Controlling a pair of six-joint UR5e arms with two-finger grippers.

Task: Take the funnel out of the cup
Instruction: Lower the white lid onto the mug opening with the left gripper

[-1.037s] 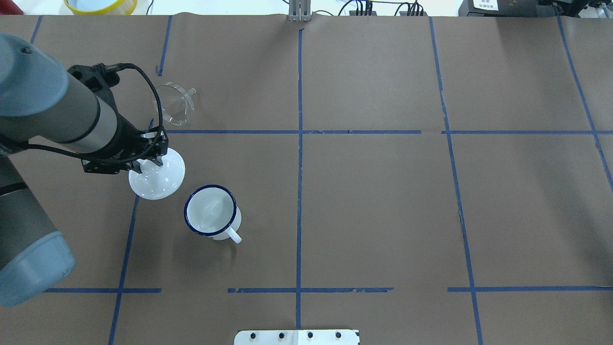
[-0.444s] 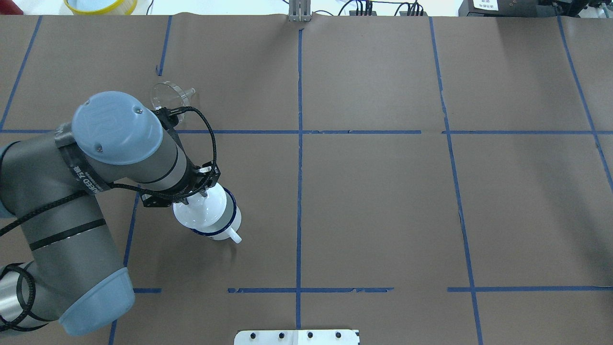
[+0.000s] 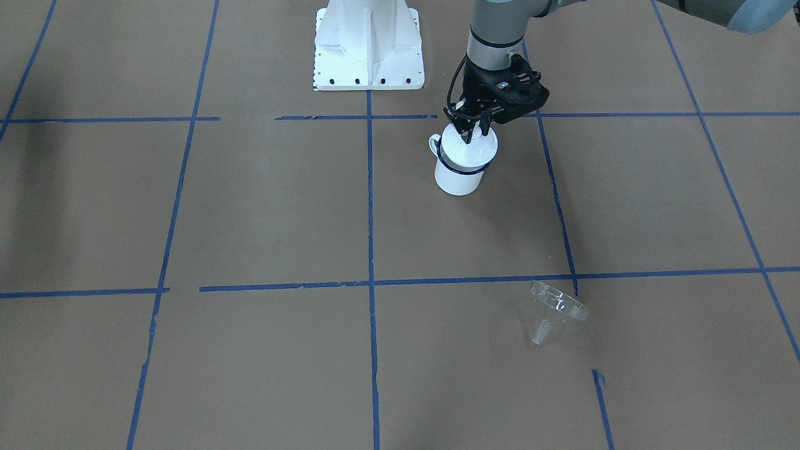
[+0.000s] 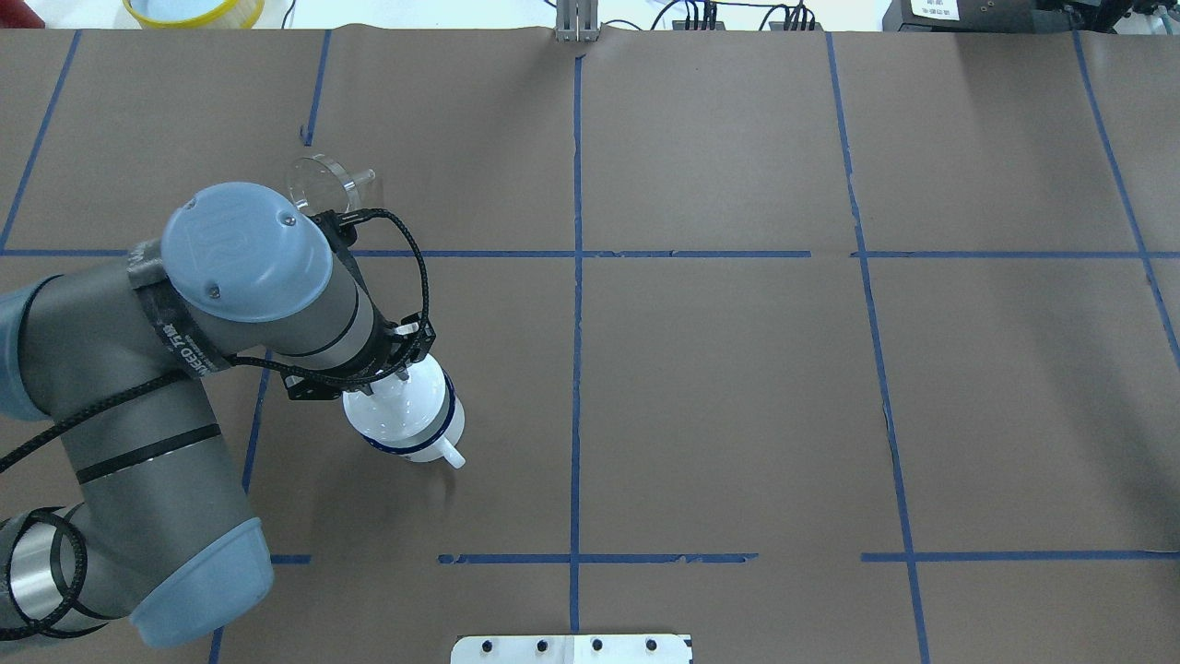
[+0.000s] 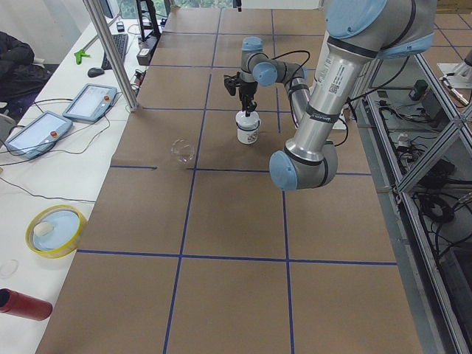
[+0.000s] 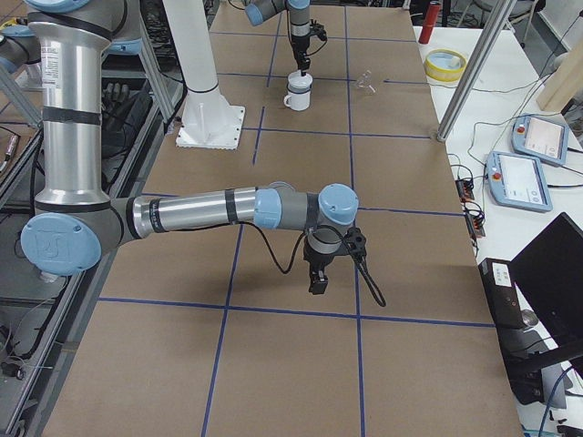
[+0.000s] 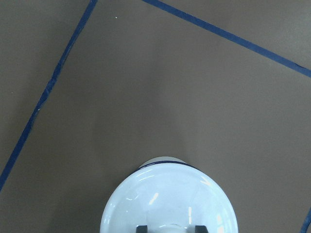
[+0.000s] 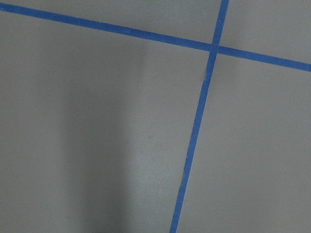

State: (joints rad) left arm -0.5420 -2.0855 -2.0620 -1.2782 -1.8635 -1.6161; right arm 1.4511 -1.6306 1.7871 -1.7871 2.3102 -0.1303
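Note:
The white enamel cup (image 3: 459, 178) with a dark blue rim stands on the brown table; it also shows in the overhead view (image 4: 431, 444). A round white domed lid (image 3: 478, 150) sits over its mouth (image 4: 396, 406). My left gripper (image 3: 473, 128) is shut on the lid's knob from above, and the left wrist view shows the lid (image 7: 170, 199) right under the fingers. The clear funnel (image 3: 553, 309) lies on its side on the table, apart from the cup, beyond it in the overhead view (image 4: 323, 183). My right gripper (image 6: 319, 273) hangs over bare table; I cannot tell whether it is open or shut.
The robot's white base plate (image 3: 369, 44) is at the near table edge. A yellow-rimmed bowl (image 4: 194, 9) and a red bottle (image 5: 22, 304) sit on the side table past the far left edge. Blue tape lines cross the brown paper.
My left gripper carried the white lid from beside the cup to the cup's mouth, where it now covers the cup. The funnel has not moved.

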